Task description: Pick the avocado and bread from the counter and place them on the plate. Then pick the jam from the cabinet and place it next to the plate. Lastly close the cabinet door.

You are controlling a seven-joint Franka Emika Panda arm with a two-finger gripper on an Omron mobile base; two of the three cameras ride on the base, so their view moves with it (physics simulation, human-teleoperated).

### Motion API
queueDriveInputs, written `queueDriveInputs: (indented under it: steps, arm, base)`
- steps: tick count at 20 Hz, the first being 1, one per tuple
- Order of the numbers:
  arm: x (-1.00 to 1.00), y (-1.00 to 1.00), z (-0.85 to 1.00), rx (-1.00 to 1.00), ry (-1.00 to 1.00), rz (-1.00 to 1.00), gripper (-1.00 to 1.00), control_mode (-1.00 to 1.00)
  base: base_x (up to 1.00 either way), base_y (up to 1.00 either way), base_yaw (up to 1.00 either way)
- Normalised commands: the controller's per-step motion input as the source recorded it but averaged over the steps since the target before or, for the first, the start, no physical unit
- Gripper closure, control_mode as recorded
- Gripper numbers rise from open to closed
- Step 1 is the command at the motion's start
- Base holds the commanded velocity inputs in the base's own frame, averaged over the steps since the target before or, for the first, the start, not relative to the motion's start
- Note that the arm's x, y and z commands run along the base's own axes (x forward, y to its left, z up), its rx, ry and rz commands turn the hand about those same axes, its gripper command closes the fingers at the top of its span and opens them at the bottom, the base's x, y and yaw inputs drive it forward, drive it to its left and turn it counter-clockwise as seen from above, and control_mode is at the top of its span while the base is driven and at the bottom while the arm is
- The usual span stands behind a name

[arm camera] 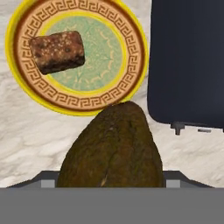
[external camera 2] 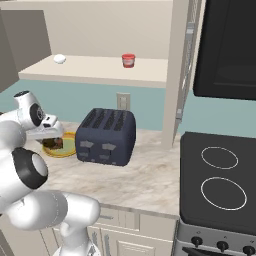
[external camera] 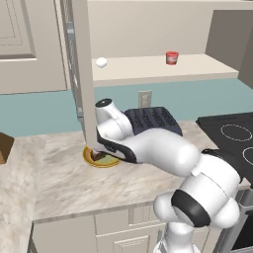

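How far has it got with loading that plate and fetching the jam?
Done: the bread lies on the plate. In hand: the avocado sits in the gripper, above the counter at the plate's edge, not yet set down. Left: the jam stands on the cabinet shelf, and the cabinet door is open.

One plate (arm camera: 26,89) sits on the counter (external camera: 64,173), and one piece of bread (arm camera: 57,51) lies on it. One avocado (arm camera: 111,148) shows close up in the hand view. One toaster (external camera 2: 106,136) stands on the counter, with four slots on top. On the cabinet (external camera: 81,74) shelf there are two small things: one red jar of jam (external camera 2: 128,60) and one white ball (external camera 2: 59,58). One wall socket (external camera 2: 123,100) is on the wall behind the toaster. One cooktop (external camera 2: 220,180) lies at the counter's end, with two rings marked on it. One brown box (external camera: 5,146) shows at the far left edge.
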Motion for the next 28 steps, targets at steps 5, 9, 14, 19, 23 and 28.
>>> queueDriveInputs:
  steps: [5,9,14,19,23,28]
  arm:
    - [0.27,0.0,-0.26,0.0,0.07,-0.02,1.0,-1.0]
    - [0.2,0.0,-0.28,0.0,0.07,-0.02,1.0,-1.0]
    - [0.17,0.0,-0.14,0.0,0.01,-0.03,1.0,-1.0]
    - [0.17,0.0,-0.22,-0.01,0.0,-0.03,1.0,-1.0]
    - [0.18,0.0,-0.23,-0.02,0.0,-0.03,1.0,-1.0]
    - [0.19,0.0,-0.15,-0.01,0.0,-0.03,1.0,-1.0]
  base:
    - [0.0,0.0,0.0]
    - [0.0,0.0,0.0]
    - [0.0,0.0,0.0]
    - [0.0,0.0,0.0]
    - [0.0,0.0,0.0]
    - [0.0,0.0,0.0]
